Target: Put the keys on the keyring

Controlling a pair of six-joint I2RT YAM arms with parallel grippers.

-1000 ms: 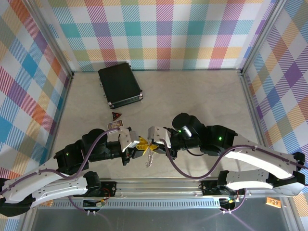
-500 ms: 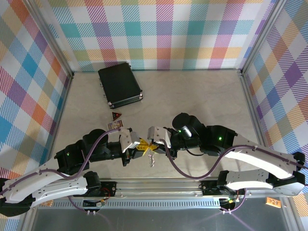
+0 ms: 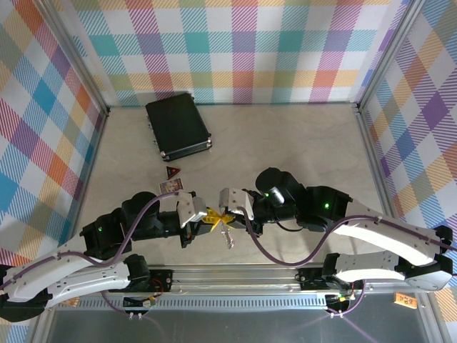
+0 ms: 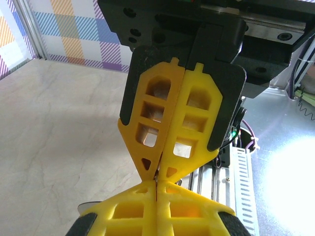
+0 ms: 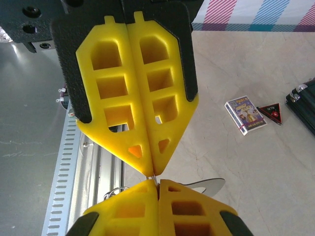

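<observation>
My left gripper (image 3: 210, 216) and right gripper (image 3: 223, 215) meet tip to tip high above the table's near edge, both with yellow fingers pressed together. A thin silver strip of the keyring sits pinched where the tips meet (image 5: 156, 178). The rest of the keyring (image 3: 228, 236) dangles below them. In the right wrist view a flat silver lobe of the keyring (image 5: 209, 184) and a small ring (image 5: 112, 191) stick out behind my right gripper (image 5: 158, 184), facing the left gripper (image 5: 153, 171). In the left wrist view my left gripper (image 4: 157, 184) faces the right gripper (image 4: 158, 172). The keys are hidden.
A black rectangular case (image 3: 178, 127) lies at the back left. A small card box (image 3: 171, 186) and a red-and-black triangle (image 3: 173, 171) lie on the beige table between it and my left arm. The metal rail (image 3: 235, 275) runs along the near edge.
My left gripper has shut onto the thin metal at the meeting point. The dangling part of the keyring has swung a little to the right. Neither arm has moved.
</observation>
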